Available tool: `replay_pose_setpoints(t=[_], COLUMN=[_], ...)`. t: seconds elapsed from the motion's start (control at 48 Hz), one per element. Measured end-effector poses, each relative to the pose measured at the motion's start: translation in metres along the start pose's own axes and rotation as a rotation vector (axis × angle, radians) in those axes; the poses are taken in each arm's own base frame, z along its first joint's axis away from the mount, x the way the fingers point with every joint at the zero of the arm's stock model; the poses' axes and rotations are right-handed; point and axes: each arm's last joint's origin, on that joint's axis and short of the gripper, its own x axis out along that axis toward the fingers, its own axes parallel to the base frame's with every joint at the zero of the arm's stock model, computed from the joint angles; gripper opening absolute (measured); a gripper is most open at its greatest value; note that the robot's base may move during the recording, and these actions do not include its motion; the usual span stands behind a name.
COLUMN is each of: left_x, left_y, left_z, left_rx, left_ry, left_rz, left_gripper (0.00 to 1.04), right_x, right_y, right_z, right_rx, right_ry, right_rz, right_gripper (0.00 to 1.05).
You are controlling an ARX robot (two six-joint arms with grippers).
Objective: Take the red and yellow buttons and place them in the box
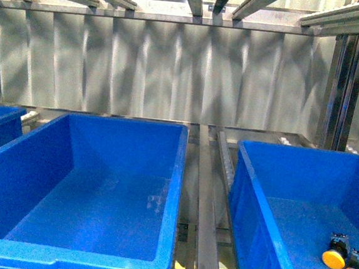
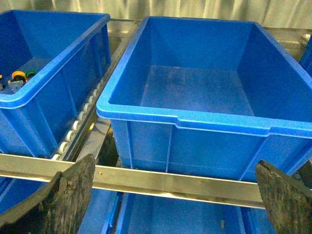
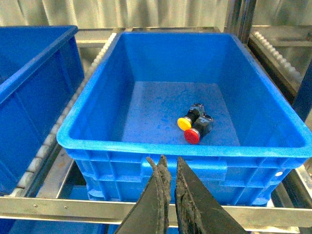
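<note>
While hovering outside the right bin, with right fingers nearly closed and empty: open wide, descend squarely over the red button, avoiding the touching yellow button.

Light is even and moderately bright in all three views, falling from overhead. In the front view it breaks into soft pale and grey bands across the corrugated back wall, and a faint whitish sheen lies on the floor of the middle blue bin. The bins' blue is heavily saturated. All views are slightly soft and grainy. The yellow button and red button, beyond the right gripper's fingertips, cast only short, weak shadows. The left gripper's fingers are dark and blurred, too close for focus, and the rail between them shows a pale glare streak.
</note>
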Motion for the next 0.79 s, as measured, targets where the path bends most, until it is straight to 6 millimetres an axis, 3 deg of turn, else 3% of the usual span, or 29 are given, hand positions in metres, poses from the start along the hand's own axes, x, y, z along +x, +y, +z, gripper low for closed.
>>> replay_pose_setpoints(t=[0.479,0.792], left_x=[0.000,0.000], left_y=[0.000,0.000], left_z=[0.000,0.000], left_rx=[0.000,0.000], left_ry=[0.000,0.000], left_rz=[0.000,0.000], left_gripper=[0.97,0.97], right_x=[-0.019,-0.020], right_y=[0.000,0.000], right_z=[-0.003,-0.003], right_rx=[0.000,0.000], right_ry=[0.013,0.005], right_rz=[0.001,0.001], right_gripper=[0.03,0.03])
